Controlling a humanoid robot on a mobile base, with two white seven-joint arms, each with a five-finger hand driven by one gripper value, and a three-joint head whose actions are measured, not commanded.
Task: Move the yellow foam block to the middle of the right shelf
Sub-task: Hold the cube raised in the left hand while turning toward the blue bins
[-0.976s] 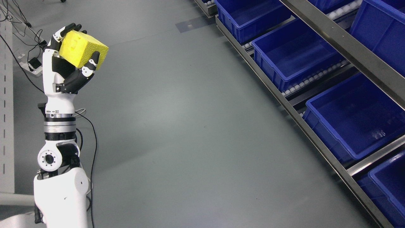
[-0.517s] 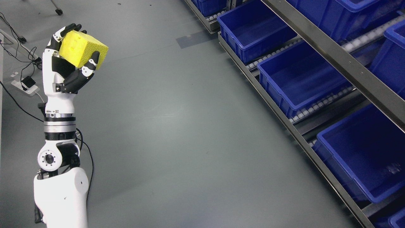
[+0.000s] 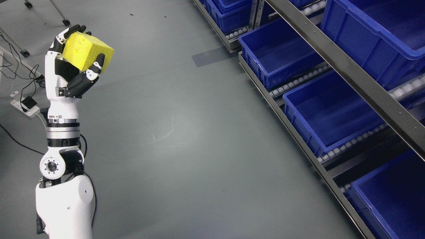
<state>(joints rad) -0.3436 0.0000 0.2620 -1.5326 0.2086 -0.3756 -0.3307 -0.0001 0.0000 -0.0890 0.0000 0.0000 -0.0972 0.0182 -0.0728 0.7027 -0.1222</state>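
Head view: my left hand [image 3: 71, 63] is wrapped around the yellow foam block [image 3: 87, 53] up at 10 o'clock, well apart from the shelf [image 3: 348, 74]. It's a chunky, pitted cube, tilted, corner poking toward 4 o'clock.

The left arm [image 3: 63, 205] is cased in glossy white shells, with a round white joint cap seen at the elbow. Silver and black rings are stacked at the wrist. The robot hand [image 3: 68, 74] is built with a white back, black palm and black-tipped fingers [image 3: 96, 64].
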